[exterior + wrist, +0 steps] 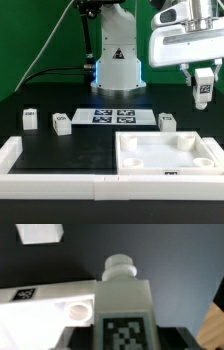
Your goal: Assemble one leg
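Gripper (204,78) fingers are closed on the held leg (204,92) and carry it in the air on the exterior view's right, well above the table. The wrist view shows this held leg (122,294) as a white block between two dark fingers (72,338). Its black-and-white tag faces the camera and a rounded peg (120,264) sticks out of the end away from the gripper.

Below it lies the square tray-like piece (168,168), white with raised rims and a rounded boss in each corner. In the wrist view one corner of this piece (40,308) shows a round socket (76,310) just beside the held leg and a small tag (25,294) on the rim. The held leg is apart from the piece.

Three loose legs lie on the black table (80,150). The right leg (167,121) is just behind the tray-like piece. The middle leg (62,123) and the left leg (30,119) are near each other on the exterior view's left. The marker board (112,116) lies flat between the middle leg and the right leg.

A white U-shaped fence (55,186) runs along the front edge and up the exterior view's left and right sides. Behind the marker board rises the arm's white base (118,65), against a green backdrop.
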Robot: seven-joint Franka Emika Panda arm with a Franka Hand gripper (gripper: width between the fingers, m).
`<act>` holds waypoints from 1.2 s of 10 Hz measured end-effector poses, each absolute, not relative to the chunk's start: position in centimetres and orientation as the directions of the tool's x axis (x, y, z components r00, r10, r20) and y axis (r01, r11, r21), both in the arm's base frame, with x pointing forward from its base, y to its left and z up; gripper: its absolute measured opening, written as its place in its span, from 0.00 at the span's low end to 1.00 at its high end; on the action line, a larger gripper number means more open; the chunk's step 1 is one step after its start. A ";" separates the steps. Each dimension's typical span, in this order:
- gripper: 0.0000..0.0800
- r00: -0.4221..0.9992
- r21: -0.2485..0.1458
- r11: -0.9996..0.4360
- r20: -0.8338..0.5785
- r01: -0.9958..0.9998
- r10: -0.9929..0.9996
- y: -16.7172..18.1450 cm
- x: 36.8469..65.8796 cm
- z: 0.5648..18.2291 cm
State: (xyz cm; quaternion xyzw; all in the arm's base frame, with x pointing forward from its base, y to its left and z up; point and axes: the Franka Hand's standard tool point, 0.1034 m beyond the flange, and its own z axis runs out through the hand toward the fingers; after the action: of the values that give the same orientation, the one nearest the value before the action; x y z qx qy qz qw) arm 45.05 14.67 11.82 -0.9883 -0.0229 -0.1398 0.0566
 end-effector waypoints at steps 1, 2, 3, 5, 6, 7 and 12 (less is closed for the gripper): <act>0.36 0.956 -0.090 -0.992 0.288 0.090 0.060 13.7 46.3 11.7; 0.36 0.952 -0.075 -0.991 0.295 0.109 0.082 12.6 47.5 11.5; 0.36 0.947 -0.059 -0.990 0.303 0.128 0.104 11.5 48.7 11.3; 0.36 0.939 -0.039 -0.989 0.320 0.144 0.124 10.2 51.0 11.3; 0.36 0.939 -0.040 -0.989 0.320 0.145 0.125 10.3 50.9 11.3; 0.36 0.939 -0.040 -0.989 0.319 0.145 0.125 10.2 50.9 11.2; 0.36 0.929 -0.023 -0.984 0.336 0.175 0.157 9.0 56.9 11.3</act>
State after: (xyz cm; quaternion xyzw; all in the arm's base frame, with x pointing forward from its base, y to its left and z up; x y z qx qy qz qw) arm 56.91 8.98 11.26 -0.9816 -0.0847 -0.1689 0.0265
